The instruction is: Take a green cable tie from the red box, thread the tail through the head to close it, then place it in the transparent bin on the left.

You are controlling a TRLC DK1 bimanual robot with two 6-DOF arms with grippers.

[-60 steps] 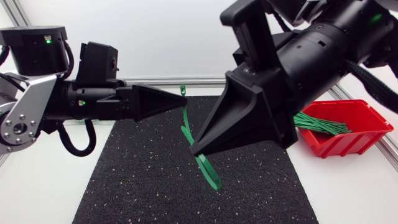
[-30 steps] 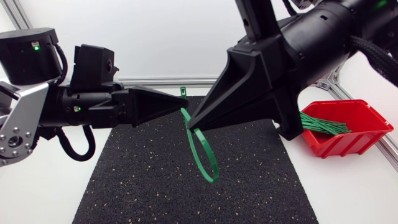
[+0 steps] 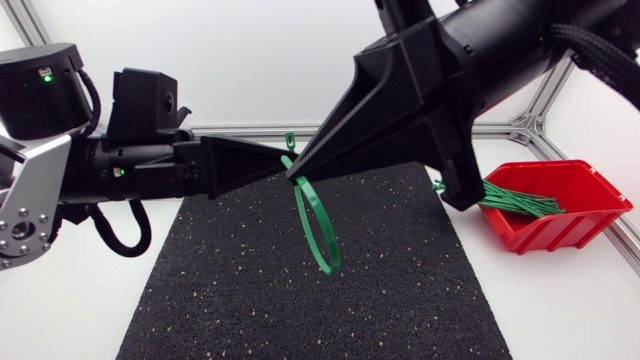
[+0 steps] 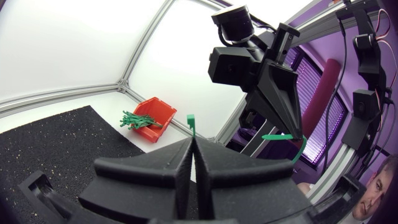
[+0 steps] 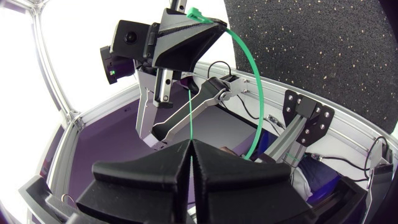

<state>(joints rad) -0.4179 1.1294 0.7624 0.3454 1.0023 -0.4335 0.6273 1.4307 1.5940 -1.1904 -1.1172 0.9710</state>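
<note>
Both claws are clamping fully closed on one green cable tie, held in the air above the middle of the frame in the head view. Coming in from the left edge, the left claw is pinching the tie near its head, and a short green end is sticking up just past its tips. Reaching down from the upper right, the right claw is gripping the tie right beside it, tip almost touching tip. Below them the strap is hanging as an oval loop, tilted, off the black mat.

From the left wrist, the tie's head is poking out between the pressed-together fingers. From the right wrist, a thin green strip is running straight from between that claw's closed fingers toward the left claw, while the rest is arcing round beside it.

At the right of the frame the red box is sitting on the white surface beside the mat, with a bundle of green ties lying in it.
</note>
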